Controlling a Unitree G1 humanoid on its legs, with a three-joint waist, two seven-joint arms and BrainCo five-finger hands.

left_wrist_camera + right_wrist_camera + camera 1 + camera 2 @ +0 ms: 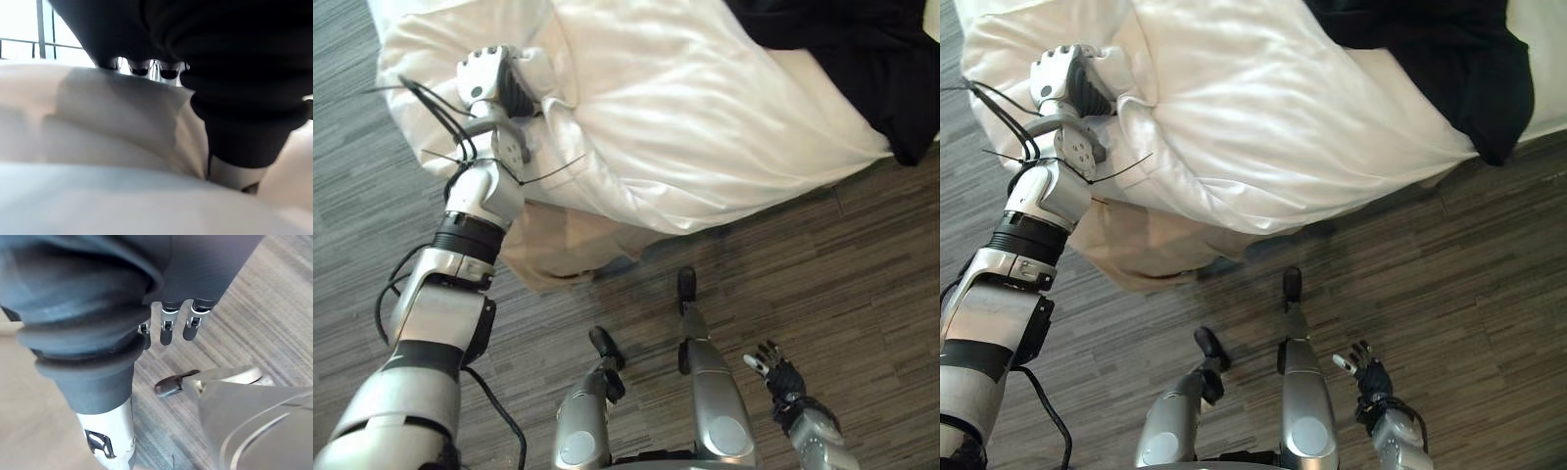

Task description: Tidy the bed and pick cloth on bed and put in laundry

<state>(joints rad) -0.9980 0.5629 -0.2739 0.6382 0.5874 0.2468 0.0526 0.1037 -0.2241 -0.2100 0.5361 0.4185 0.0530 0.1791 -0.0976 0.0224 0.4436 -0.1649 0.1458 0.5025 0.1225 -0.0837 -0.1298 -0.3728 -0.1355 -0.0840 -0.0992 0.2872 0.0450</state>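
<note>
- The bed [548,250] is the one thing seen bearing others. One white duvet [685,127] is spread over it, and one black cloth [862,69] is laid on top at 1 o'clock in the head views.
- Two hands are counted. The left hand [494,78] is set at 10 o'clock on the duvet near its edge, and the right hand [775,377] is hung at 5 o'clock over the wood-grain floor [862,284].
- A raised fold of the white duvet is pinched by the left hand. In its wrist view the dark fingertips [139,70] are curled over the far side of the fold, and the thumb [234,174] is pressed into the near side.
- The right hand's fingers [166,330] are held loosely straight and slightly apart, and nothing is gripped by them.
- The black cloth is found well apart from both hands and is touched by neither. It is placed at 3 o'clock from the left hand's fingers, across the duvet, and at 12 o'clock from the right hand's.
- One corner of the black cloth is draped over the bed's edge at 2 o'clock.
</note>
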